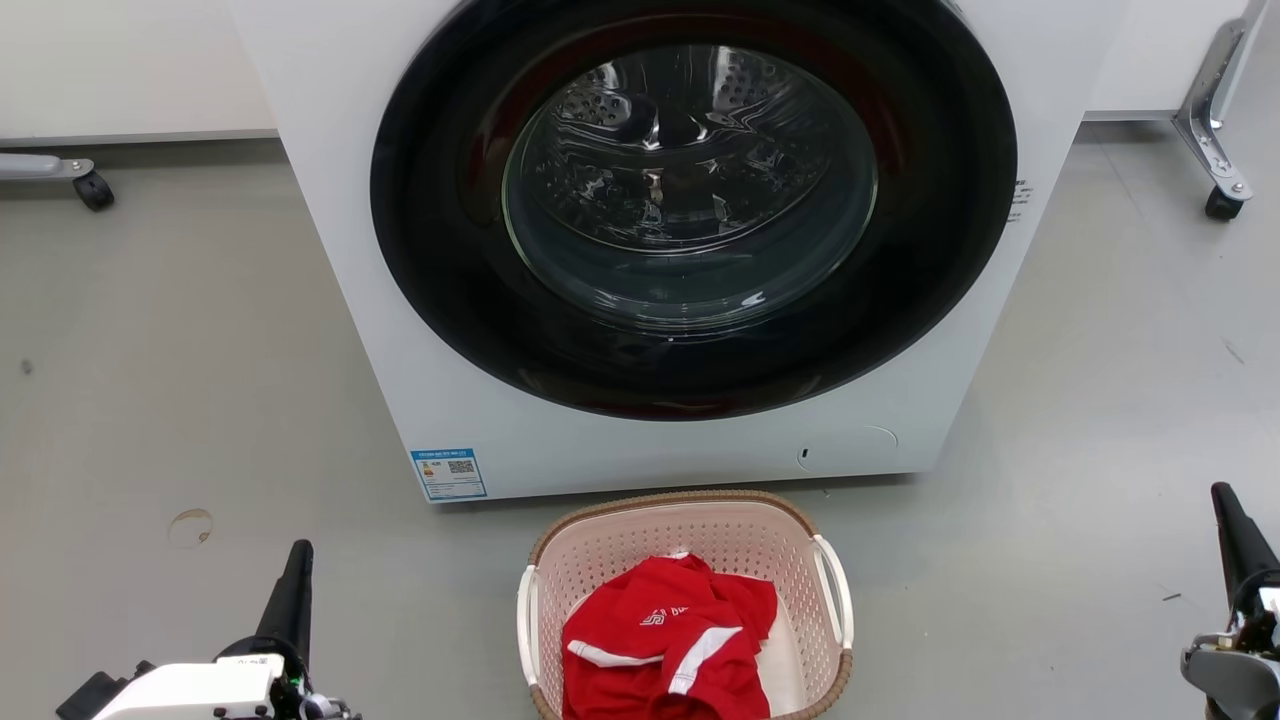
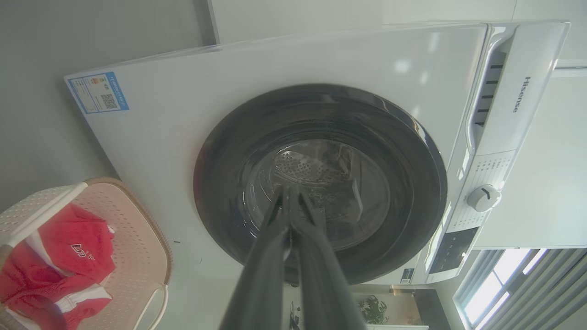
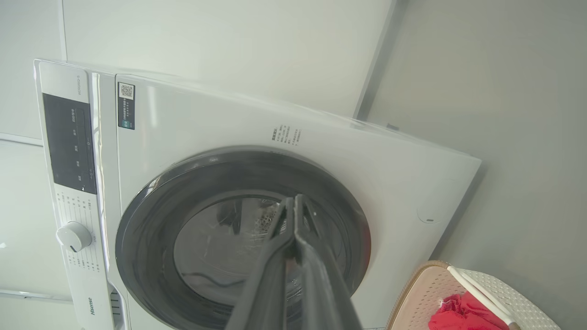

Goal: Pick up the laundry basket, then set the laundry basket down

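Observation:
The laundry basket [image 1: 690,540], pale pink with a brown woven rim and two white side handles, sits on the floor just in front of the washing machine, a red and white garment [image 1: 668,640] lying inside it. It also appears at the lower left of the left wrist view as the laundry basket [image 2: 133,238] and at the lower right of the right wrist view as the laundry basket [image 3: 426,293]. My left gripper [image 1: 300,548] is shut and empty, well to the basket's left. My right gripper [image 1: 1222,492] is shut and empty, far to its right. Both point toward the machine.
A white front-loading washing machine [image 1: 480,420] with a dark round door [image 1: 695,200] stands close behind the basket. Grey floor spreads on both sides. A caster leg [image 1: 1225,200] stands at the far right, another caster [image 1: 93,188] at the far left.

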{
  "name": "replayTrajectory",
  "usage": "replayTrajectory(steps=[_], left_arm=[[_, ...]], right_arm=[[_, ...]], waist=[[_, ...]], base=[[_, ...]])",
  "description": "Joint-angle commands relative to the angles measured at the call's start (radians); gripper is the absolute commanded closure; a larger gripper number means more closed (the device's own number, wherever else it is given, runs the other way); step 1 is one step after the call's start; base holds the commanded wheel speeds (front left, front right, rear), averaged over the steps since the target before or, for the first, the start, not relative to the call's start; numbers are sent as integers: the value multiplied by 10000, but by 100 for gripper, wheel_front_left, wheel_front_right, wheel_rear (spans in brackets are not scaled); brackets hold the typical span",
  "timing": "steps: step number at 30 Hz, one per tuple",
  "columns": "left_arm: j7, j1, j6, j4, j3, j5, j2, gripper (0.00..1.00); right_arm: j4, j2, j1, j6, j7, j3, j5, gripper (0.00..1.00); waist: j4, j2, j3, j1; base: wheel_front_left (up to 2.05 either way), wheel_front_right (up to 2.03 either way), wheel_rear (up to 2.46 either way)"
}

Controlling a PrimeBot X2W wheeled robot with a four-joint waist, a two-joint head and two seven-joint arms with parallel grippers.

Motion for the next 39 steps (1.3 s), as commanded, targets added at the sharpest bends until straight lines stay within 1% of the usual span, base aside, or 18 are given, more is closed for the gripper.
replayTrajectory(steps=[1,5,39], left_arm=[[62,-675,-219,-139,527,-166,-20,100],[125,-720,-366,-44,740,-304,-193,100],[280,-734,-366,-30,932,-142,-331,100]], right_arm=[[-329,-224,-649,-1,108,58,291,100],[-338,-210,-677,-2,158,-37,555,100],[-337,-204,-678,-2,165,-46,547,100]], waist=[[-19,-1,8,0],[-53,-1,20,0],[-53,-1,20,0]], base=[[0,0,0],[0,0,0],[0,0,0]])
